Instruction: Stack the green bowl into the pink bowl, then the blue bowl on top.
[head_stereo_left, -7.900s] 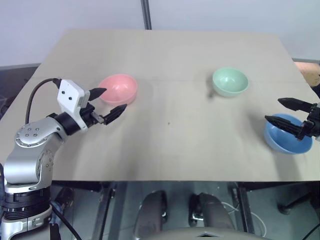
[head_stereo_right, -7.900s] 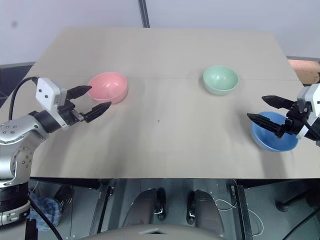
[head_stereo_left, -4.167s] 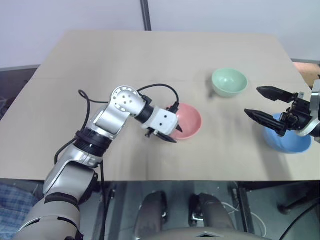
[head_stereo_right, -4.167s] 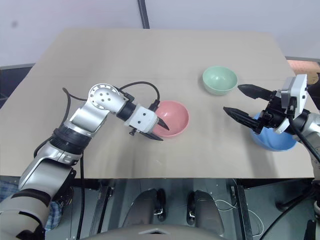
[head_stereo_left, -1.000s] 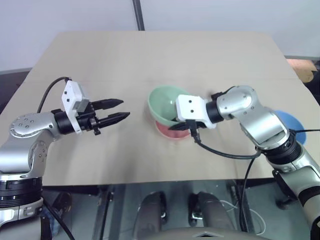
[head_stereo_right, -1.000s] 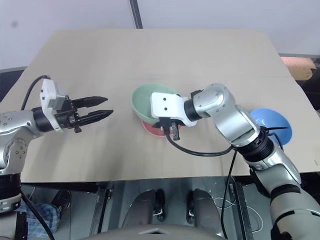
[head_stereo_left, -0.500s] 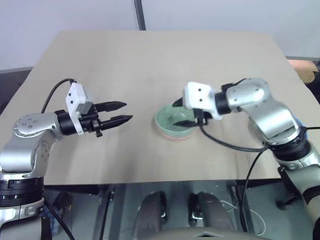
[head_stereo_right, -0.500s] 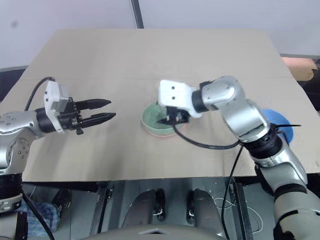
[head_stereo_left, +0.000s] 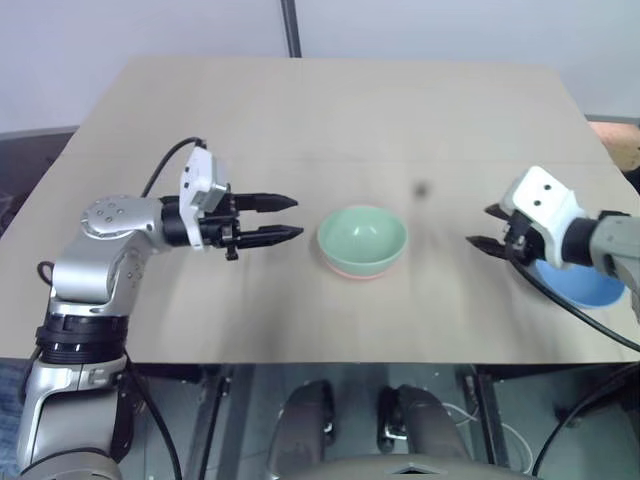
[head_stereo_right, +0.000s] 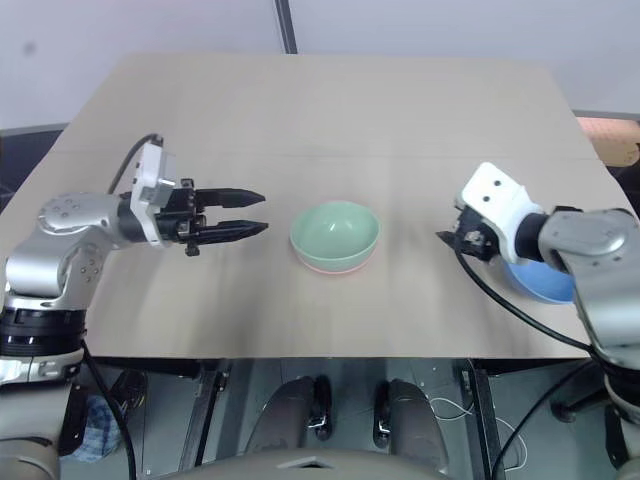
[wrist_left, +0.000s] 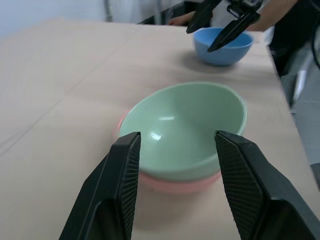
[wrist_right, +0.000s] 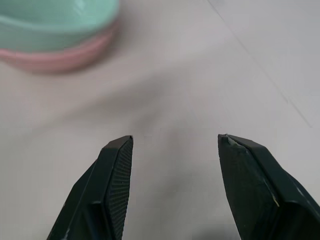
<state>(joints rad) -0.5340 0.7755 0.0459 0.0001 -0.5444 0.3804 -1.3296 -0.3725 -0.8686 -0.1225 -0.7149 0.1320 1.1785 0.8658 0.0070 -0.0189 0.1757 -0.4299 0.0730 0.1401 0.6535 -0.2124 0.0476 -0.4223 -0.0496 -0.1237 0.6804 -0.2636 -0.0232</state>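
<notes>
The green bowl sits nested inside the pink bowl at the middle of the table; only the pink rim shows beneath it. To their left my left gripper points level at them, open and empty, a short gap away. The blue bowl stands near the table's right edge, partly hidden by my right arm. My right gripper hangs open and empty between the stack and the blue bowl, close to the blue bowl's left side. In the left wrist view the green bowl lies just beyond my open fingers.
The tan table stretches bare behind the bowls. A dark pole rises past its far edge. A pale orange object lies off the right side. The front edge runs close below the bowls.
My right gripper set the green bowl into the pink bowl, opened, and swung right to the blue bowl. My left gripper moved right toward the stack.
</notes>
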